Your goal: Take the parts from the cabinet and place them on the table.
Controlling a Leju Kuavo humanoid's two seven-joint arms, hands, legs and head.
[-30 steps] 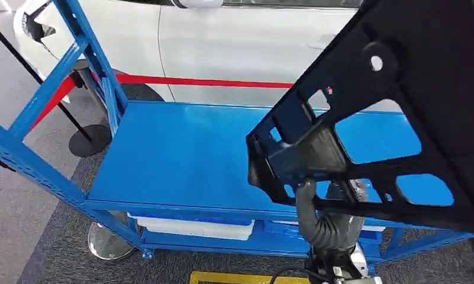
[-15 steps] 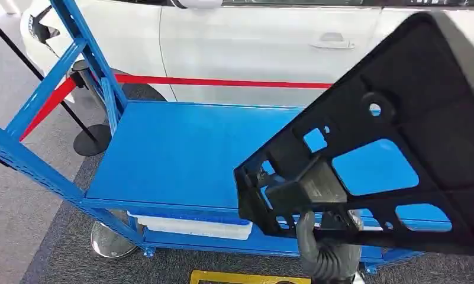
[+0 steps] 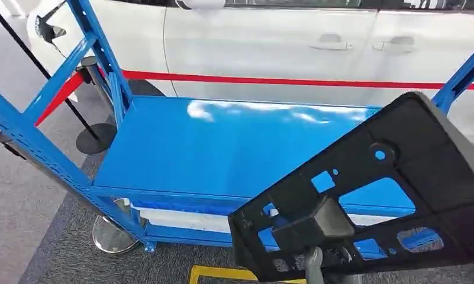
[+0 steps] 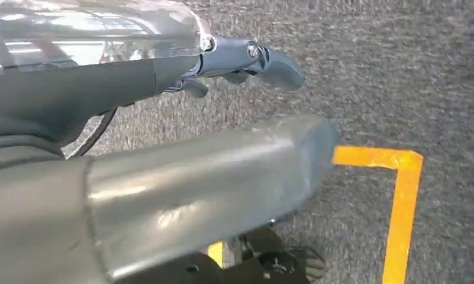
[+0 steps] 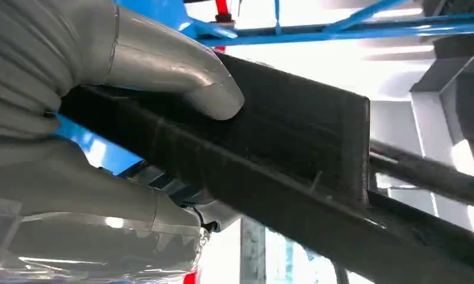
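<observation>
Head view: the black part [image 3: 394, 195], a flat panel pierced by several cut-outs, is held tilted in the air in front of the near edge of the blue bench [image 3: 222, 148], its far corner raised toward the right-hand blue upright [image 3: 462, 77]. No part yet lies on the bench top. A white car [image 3: 252, 41] stands behind a red barrier tape [image 3: 252, 80].

Risk: the panel is broad and is gripped only at a small block near its lower edge, so its weight probably acts well away from the grip; it could pivot or slip if the arm moves sharply. Its raised corner lies near the upright and may strike it if the part is swung across. Released while still tilted, it would likely land on one edge and slide on the smooth top.

Right wrist view: the right hand [image 5: 104, 118] clamps a black bar of the part, the thumb [image 5: 181, 71] pressed on one face and the other fingers closed on the opposite face.

Left wrist view: the left hand [image 4: 163, 177] hangs over grey carpet with yellow floor tape [image 4: 400, 201]; it carries nothing, fingers extended and apart.
</observation>
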